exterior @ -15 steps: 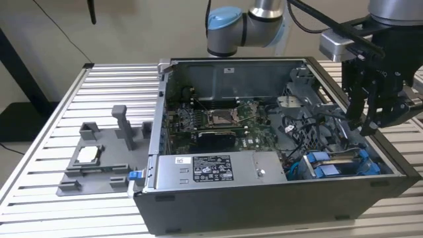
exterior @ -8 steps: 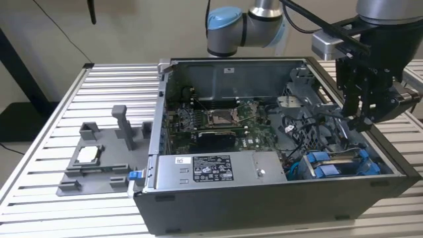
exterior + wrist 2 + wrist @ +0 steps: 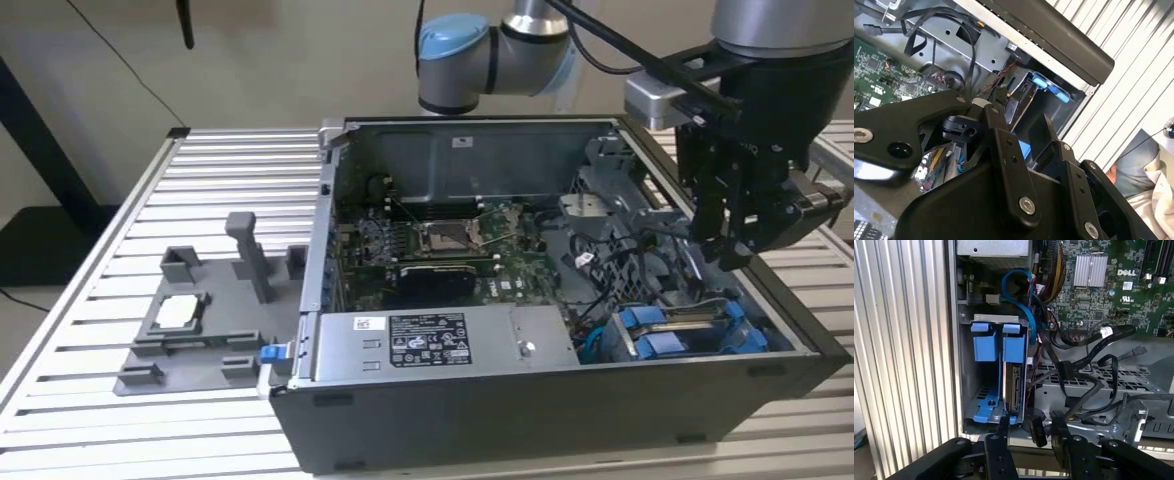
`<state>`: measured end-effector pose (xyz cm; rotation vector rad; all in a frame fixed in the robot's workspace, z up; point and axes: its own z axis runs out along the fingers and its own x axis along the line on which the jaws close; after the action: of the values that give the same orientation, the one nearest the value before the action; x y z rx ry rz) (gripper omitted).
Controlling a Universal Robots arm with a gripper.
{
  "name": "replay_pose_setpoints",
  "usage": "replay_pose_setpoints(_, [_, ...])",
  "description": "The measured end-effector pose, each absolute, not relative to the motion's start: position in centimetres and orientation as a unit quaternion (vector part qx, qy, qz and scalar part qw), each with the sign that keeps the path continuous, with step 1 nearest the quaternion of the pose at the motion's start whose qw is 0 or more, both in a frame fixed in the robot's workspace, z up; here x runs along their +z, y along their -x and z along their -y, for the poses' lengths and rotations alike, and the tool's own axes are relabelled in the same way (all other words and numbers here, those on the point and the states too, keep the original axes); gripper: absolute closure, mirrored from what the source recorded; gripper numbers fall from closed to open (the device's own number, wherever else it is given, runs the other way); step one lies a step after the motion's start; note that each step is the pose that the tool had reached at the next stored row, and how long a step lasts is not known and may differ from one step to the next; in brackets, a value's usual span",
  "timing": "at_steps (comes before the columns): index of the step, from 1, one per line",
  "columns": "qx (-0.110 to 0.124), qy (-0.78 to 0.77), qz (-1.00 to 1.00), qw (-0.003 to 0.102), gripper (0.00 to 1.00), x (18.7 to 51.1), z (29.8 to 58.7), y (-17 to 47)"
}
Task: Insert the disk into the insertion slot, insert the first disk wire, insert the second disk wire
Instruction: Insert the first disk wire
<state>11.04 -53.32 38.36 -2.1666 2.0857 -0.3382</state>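
Posed vertical, pointing down over computer case [image 3: 534,420] edge, exterior view's right: gripper [image 3: 731,250], fingers [image 3: 1002,432] spread, black cable connector [image 3: 1037,432] between. Disk [image 3: 1015,387] seated in insertion slot [image 3: 996,317], case's near corner.

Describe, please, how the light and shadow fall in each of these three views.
Exterior view: soft, even light, with the computer case dark within and a pale sheen on the power-supply box. First wrist view: the table slats are bright, while the insertion slot is dimmer deep inside. Second wrist view: the black gripper reads nearly as a silhouette against the bright table slats.
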Motion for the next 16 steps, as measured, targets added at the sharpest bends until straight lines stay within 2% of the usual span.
replay_pose_setpoints(6, [-0.112,0.715,-0.688,0.058,0.53,38.34,53.31,-11.02])
replay_pose_setpoints(7, [-0.112,0.715,-0.688,0.058,0.56,38.34,53.31,-11.02])
replay_pose_setpoints(8, [-0.112,0.715,-0.688,0.058,0.68,38.33,53.31,-11.02])
replay_pose_setpoints(9, [-0.112,0.715,-0.688,0.058,0.68,38.33,53.31,-11.02])
replay_pose_setpoints(11, [-0.112,0.715,-0.688,0.058,0.80,38.32,53.30,-11.02])
replay_pose_setpoints(16, [-0.112,0.715,-0.688,0.057,0.81,38.32,53.30,-11.02])
